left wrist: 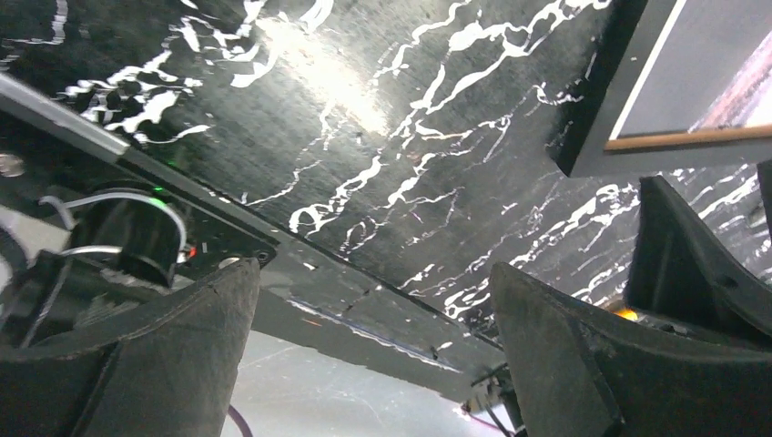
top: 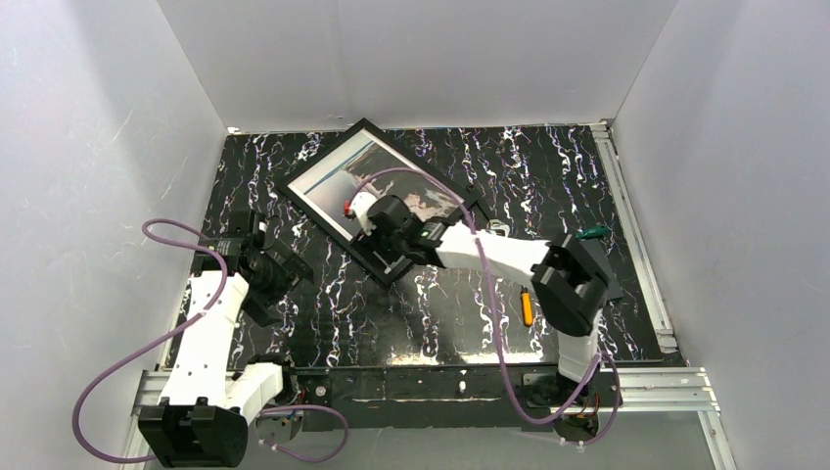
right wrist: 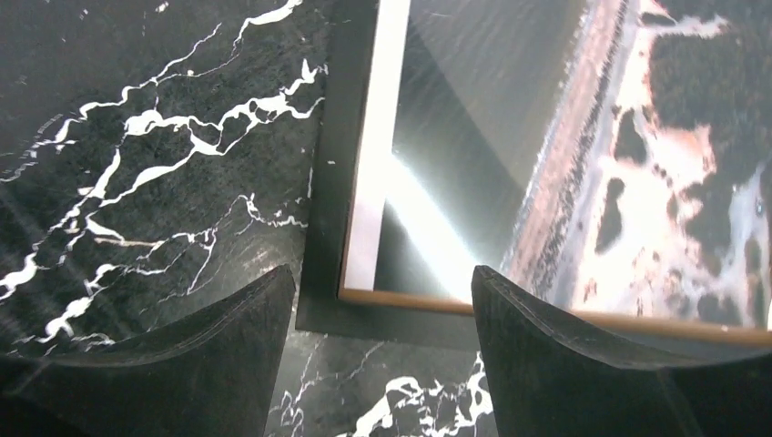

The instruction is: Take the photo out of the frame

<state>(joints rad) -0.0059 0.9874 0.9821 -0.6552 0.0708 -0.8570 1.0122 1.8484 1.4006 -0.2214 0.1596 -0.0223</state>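
Note:
The black frame (top: 318, 154) lies tilted at the back middle of the table with the photo (top: 338, 181) in it, print side up. My right gripper (top: 375, 247) is open over the frame's near edge. In the right wrist view its jaws (right wrist: 382, 273) stand wide apart above a corner of the frame (right wrist: 332, 182). The photo (right wrist: 510, 137) shows its white border and a brown fibreboard edge there. My left gripper (top: 289, 269) is open and empty over the table's left side. Its wrist view (left wrist: 375, 266) shows the frame corner (left wrist: 601, 118) and photo (left wrist: 710, 64) off to the right.
An orange object (top: 527, 306) lies near the right arm's elbow and a green-handled one (top: 592, 232) behind it. White walls close in the black marbled table (top: 460, 313) on three sides. A metal rail (top: 636, 245) runs along the right edge.

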